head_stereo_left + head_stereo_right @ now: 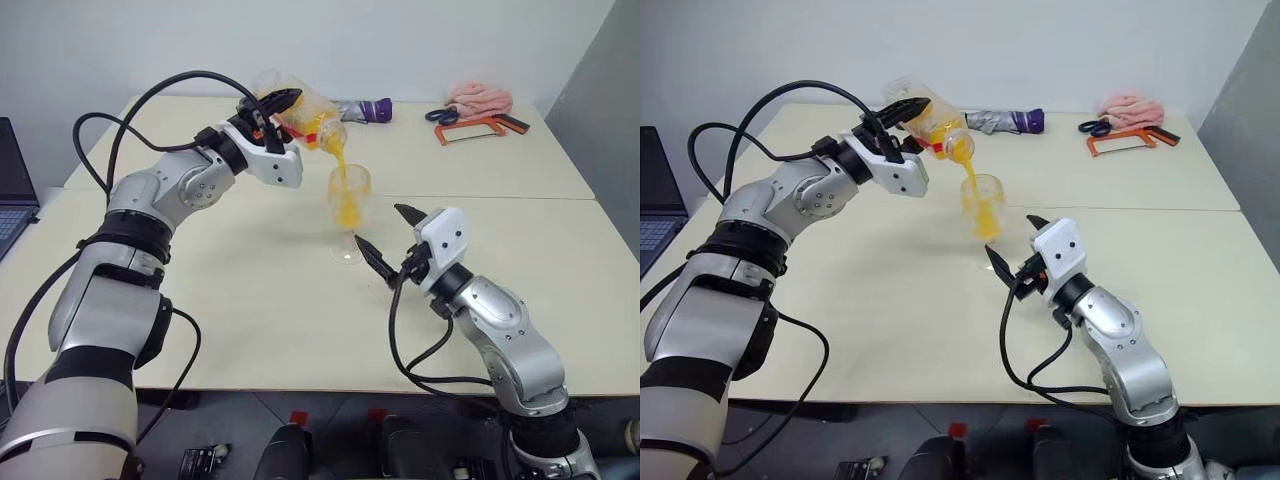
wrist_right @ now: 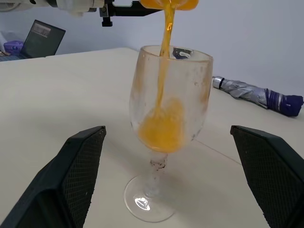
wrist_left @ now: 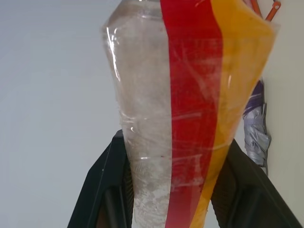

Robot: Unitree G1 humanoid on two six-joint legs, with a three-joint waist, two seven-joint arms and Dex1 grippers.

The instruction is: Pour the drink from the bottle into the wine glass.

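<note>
Nearest the desk's front edge, the right tool (image 1: 384,240) is held with its two black fingers spread wide apart and empty, pointing at the wine glass (image 1: 349,213) from just beside its foot without touching it. The wine glass stands upright near the middle of the desk (image 1: 250,320), well back from the front edge. Above and just behind its rim, the bottle (image 1: 303,118) is clamped in the left tool (image 1: 275,106), whose fingers are pressed together on its body. The bottle's long axis is tipped past level, mouth down toward the glass, so the drink (image 1: 346,205) falls in a thin stream into the bowl. The pour is judged to turn on keeping that mouth over the rim.

The right wrist view shows the bowl roughly a third full; the left wrist view shows the bottle's red label strip (image 3: 192,114) and the remaining liquid pooled along one side. Toward the far edge lie a folded umbrella (image 1: 365,110), a pink cloth (image 1: 480,98) and an orange-framed saw (image 1: 475,128).
</note>
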